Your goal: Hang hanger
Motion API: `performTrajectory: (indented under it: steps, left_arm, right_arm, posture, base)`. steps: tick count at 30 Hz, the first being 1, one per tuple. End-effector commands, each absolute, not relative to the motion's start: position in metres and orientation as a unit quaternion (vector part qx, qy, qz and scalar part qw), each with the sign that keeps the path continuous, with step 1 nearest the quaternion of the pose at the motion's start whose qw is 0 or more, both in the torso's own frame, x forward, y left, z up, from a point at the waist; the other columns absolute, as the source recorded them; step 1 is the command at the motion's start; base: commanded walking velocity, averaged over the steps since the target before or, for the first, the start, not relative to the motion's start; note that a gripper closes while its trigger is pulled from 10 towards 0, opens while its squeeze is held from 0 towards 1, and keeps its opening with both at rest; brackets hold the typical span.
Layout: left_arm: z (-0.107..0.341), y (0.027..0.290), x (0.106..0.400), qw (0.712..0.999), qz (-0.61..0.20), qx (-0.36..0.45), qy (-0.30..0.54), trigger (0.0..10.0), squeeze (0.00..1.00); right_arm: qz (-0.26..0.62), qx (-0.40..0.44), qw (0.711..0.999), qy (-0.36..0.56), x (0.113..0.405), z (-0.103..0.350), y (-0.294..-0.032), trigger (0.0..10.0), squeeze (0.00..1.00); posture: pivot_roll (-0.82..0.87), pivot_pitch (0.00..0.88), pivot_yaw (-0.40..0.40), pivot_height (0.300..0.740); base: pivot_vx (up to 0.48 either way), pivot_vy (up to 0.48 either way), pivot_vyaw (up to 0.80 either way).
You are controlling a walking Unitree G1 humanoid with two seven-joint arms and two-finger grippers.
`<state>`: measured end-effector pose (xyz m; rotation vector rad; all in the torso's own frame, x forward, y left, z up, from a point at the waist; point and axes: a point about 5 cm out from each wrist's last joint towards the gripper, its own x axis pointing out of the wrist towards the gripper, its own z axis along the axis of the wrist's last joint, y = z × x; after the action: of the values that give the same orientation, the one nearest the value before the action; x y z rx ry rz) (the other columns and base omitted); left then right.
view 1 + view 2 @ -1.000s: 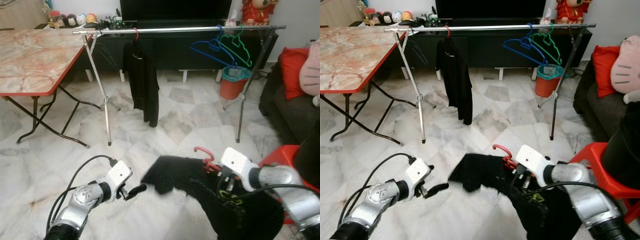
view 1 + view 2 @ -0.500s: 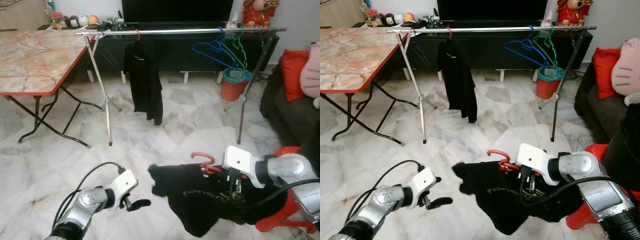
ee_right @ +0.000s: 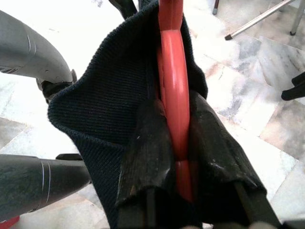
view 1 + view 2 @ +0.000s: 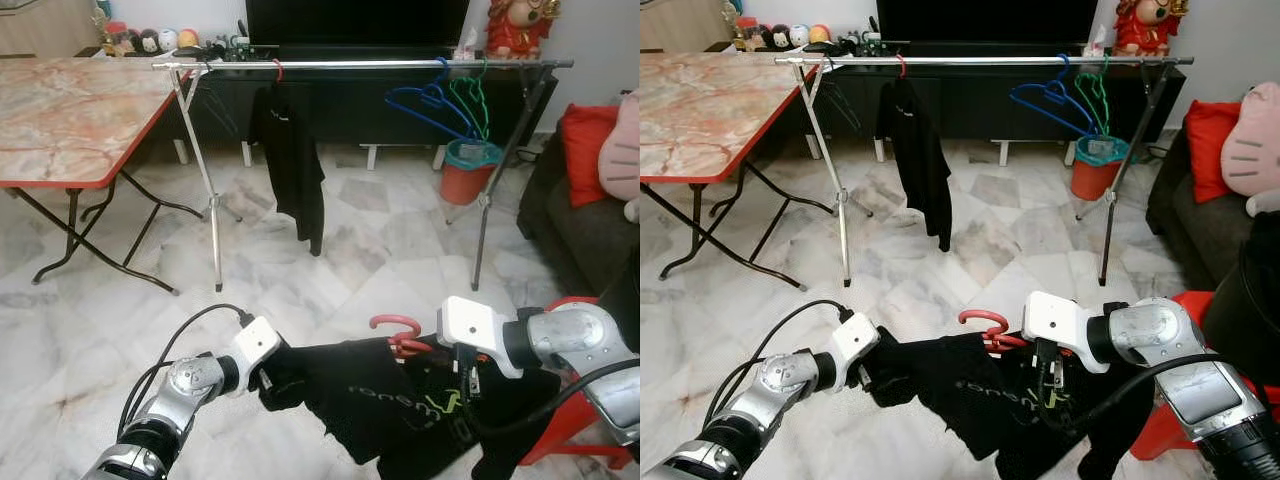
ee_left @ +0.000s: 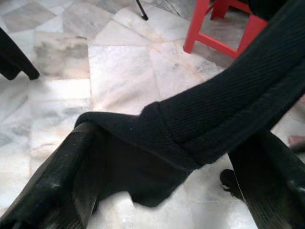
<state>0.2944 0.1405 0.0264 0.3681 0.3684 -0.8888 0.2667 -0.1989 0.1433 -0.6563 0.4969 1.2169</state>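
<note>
While the red hanger (image 3: 174, 95) is clamped between the two black fingers (image 3: 145, 152) of the right gripper (image 4: 1045, 358), its hook (image 4: 396, 324) is seen curling up just beside that gripper's white housing, on the side toward the left arm. A black garment (image 4: 375, 395) is draped on the hanger, hanging below the right gripper and spreading across toward the left gripper (image 4: 262, 372). One edge of the cloth is seen lying between the left gripper's fingers (image 5: 52, 186); whether those fingers are pressed shut on the fabric or merely around it cannot be told.

Well beyond both grippers, a metal clothes rail (image 4: 360, 64) is seen across the room, with a dark shirt (image 4: 292, 160) hung on it, a blue hanger (image 4: 425, 100) and a green hanger (image 4: 470, 100) farther along, and bare rail between them. A red stool (image 4: 575, 425) is seen just beside the right arm, on its outer side, and a marble-topped folding table (image 4: 70, 110) stands far off on the left gripper's side.

The step in hand is judged to be the taking hold of the garment's loose side by the left gripper, the loaded hanger held still and low over the marble floor (image 4: 340, 260) with the rail not yet reached. For the next move, the cloth would have to be held fast by the left gripper and spread out by the hanger, before the rail is approached, the right gripper raised above the bar, and the hook turned open-side down so it can be lowered over a free stretch. The trailing cloth should be kept from dragging or snagging.
</note>
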Motion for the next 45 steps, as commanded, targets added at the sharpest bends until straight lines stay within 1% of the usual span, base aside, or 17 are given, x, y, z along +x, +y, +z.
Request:
performTrajectory:
  steps: [1,6,16,17,18,19,28,29,30,32,33,35,36,37,38,39,45]
  left_arm:
    - [0.028,0.141,0.296,0.873,-0.426,0.166,0.171,10.0,0.0]
    - [0.023,0.137,0.292,0.863,-0.443,0.161,0.179,10.0,0.0]
    - [0.027,0.129,0.295,0.865,-0.451,0.145,0.164,9.9,0.0]
    - [0.026,0.129,0.295,0.863,-0.454,0.145,0.166,9.1,0.0]
    - [0.026,0.129,0.295,0.862,-0.456,0.147,0.167,2.7,0.0]
    - [0.025,0.128,0.294,0.86,-0.459,0.148,0.168,0.0,0.0]
    - [0.015,0.129,0.285,0.833,-0.487,0.172,0.196,0.0,0.0]
    - [0.013,0.13,0.283,0.832,-0.489,0.17,0.202,0.9,0.0]
    - [0.011,0.131,0.282,0.833,-0.484,0.169,0.207,4.7,0.0]
    - [0.01,0.131,0.281,0.834,-0.482,0.17,0.208,4.7,0.0]
    - [0.01,0.132,0.281,0.836,-0.479,0.169,0.209,10.0,0.0]
    - [0.009,0.133,0.281,0.842,-0.47,0.164,0.209,10.0,0.0]
    - [0.009,0.133,0.281,0.844,-0.468,0.16,0.209,9.6,0.0]
    - [0.008,0.133,0.281,0.846,-0.465,0.158,0.209,7.6,0.0]
    - [0.009,0.133,0.281,0.848,-0.462,0.156,0.207,2.9,0.0]
    - [0.009,0.133,0.281,0.851,-0.459,0.153,0.206,0.0,0.0]
    - [0.008,0.134,0.282,0.849,-0.458,0.159,0.208,0.0,0.0]
  right_arm:
    - [0.564,-0.315,0.735,0.208,0.268,0.153,-0.195,10.0,0.0]
    - [0.565,-0.315,0.736,0.202,0.27,0.156,-0.194,10.0,0.0]
    - [0.571,-0.311,0.733,0.198,0.27,0.158,-0.194,10.0,0.0]
    - [0.571,-0.311,0.733,0.198,0.27,0.158,-0.194,10.0,0.0]
    - [0.571,-0.311,0.733,0.198,0.27,0.158,-0.194,10.0,0.0]
    - [0.571,-0.311,0.733,0.198,0.27,0.158,-0.194,10.0,0.0]
    - [0.567,-0.316,0.733,0.201,0.274,0.16,-0.198,10.0,0.0]
    - [0.567,-0.317,0.734,0.201,0.274,0.16,-0.198,10.0,0.0]
    - [0.566,-0.317,0.734,0.2,0.275,0.161,-0.198,10.0,0.0]
    - [0.566,-0.317,0.734,0.2,0.275,0.161,-0.198,10.0,0.0]
    - [0.566,-0.317,0.734,0.2,0.275,0.161,-0.197,10.0,0.0]
    - [0.567,-0.317,0.734,0.199,0.275,0.161,-0.197,10.0,0.0]
    - [0.567,-0.316,0.734,0.199,0.275,0.161,-0.197,10.0,0.0]
    - [0.568,-0.316,0.734,0.199,0.275,0.161,-0.197,10.0,0.0]
    - [0.568,-0.316,0.734,0.199,0.274,0.161,-0.197,10.0,0.0]
    - [0.568,-0.316,0.734,0.2,0.274,0.16,-0.197,10.0,0.0]
    - [0.565,-0.317,0.734,0.203,0.275,0.16,-0.2,10.0,0.0]
  posture:
    - [-0.17,0.0,-0.022,0.74]
    - [-0.18,0.0,-0.026,0.74]
    - [-0.19,0.0,-0.03,0.74]
    - [-0.19,0.0,-0.03,0.74]
    - [-0.19,0.0,-0.03,0.74]
    - [-0.19,0.0,-0.03,0.74]
    - [-0.19,0.0,-0.037,0.74]
    - [-0.19,0.0,-0.038,0.74]
    - [-0.19,0.0,-0.038,0.74]
    - [-0.19,0.0,-0.038,0.74]
    - [-0.19,0.0,-0.039,0.74]
    - [-0.19,0.0,-0.04,0.74]
    - [-0.19,0.0,-0.04,0.74]
    - [-0.19,0.0,-0.04,0.74]
    - [-0.19,0.0,-0.04,0.74]
    - [-0.19,0.0,-0.042,0.74]
    - [-0.2,0.0,-0.044,0.74]
  base:
    - [0.0,0.0,0.0]
    - [0.0,0.0,0.0]
    - [0.0,0.0,0.0]
    - [0.0,0.0,0.0]
    - [0.0,0.0,0.0]
    - [0.0,0.0,0.0]
    - [0.0,0.0,0.0]
    - [0.0,0.0,0.0]
    - [0.0,0.0,0.0]
    - [0.0,0.0,0.0]
    - [0.0,0.0,0.0]
    - [0.0,0.0,0.0]
    - [0.0,0.0,0.0]
    - [0.0,0.0,0.0]
    - [0.0,0.0,0.0]
    - [0.0,0.0,0.0]
    - [0.0,0.0,0.0]
